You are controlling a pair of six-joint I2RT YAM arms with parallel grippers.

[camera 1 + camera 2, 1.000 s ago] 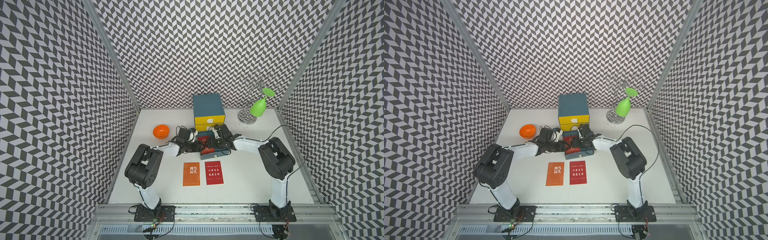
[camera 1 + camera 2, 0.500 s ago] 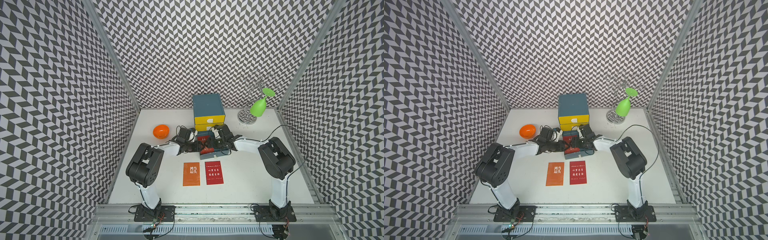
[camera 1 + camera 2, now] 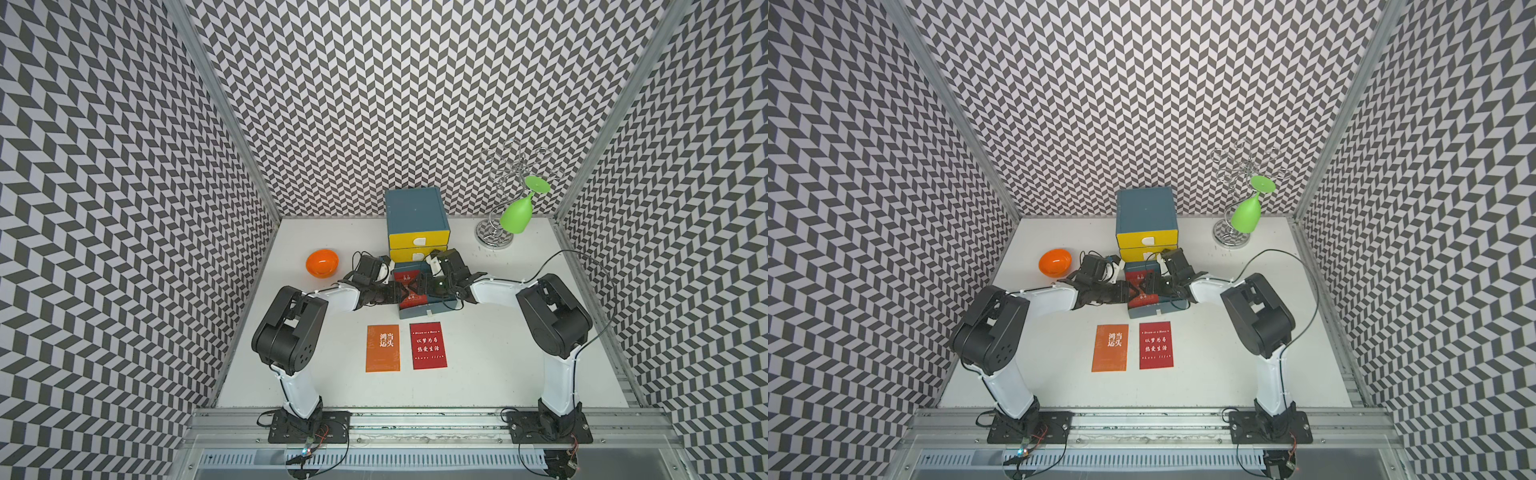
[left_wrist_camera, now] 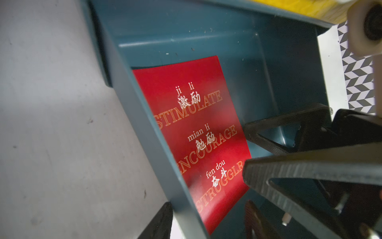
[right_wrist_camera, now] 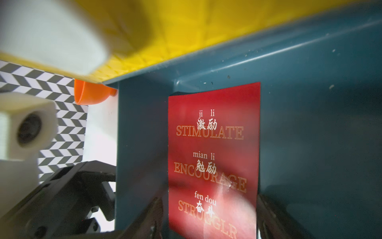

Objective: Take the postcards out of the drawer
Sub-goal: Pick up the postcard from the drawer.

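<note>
Nearest the robot's base, two postcards are seen lying flat on the white table [image 3: 498, 353], side by side and just apart. An orange postcard [image 3: 382, 348] with bold white characters is placed on the left arm's side. A red postcard [image 3: 428, 345] with white lettering is placed on the right arm's side.

Just beyond them, the teal drawer [image 3: 419, 311] is shown pulled out from the bottom of the cabinet [image 3: 413, 208], its notched front turned toward the cards. A second red postcard [image 4: 196, 128], printed STIMULATE and ENCOURAGE, is laid flat on the drawer floor, near the side wall on the left arm's side.

The left gripper [image 4: 206, 217] is held at that wall with its jaws parted to a middling width. The wall is straddled, one finger [image 4: 161, 221] outside and clear of it, and nothing is gripped. The right gripper [image 5: 210, 219] is set inside the drawer from the opposite side, jaws spread wide. A fingertip is shown on either side of the card's near end; whether the card is touched cannot be told.

Behind the grippers, the two yellow drawers [image 3: 417, 241] are seen shut. An orange bowl [image 3: 322, 262] is set beside the cabinet on the left arm's side. At the back on the other side, a green wine glass [image 3: 516, 214] is hung upside down from a chrome rack [image 3: 493, 239].
</note>
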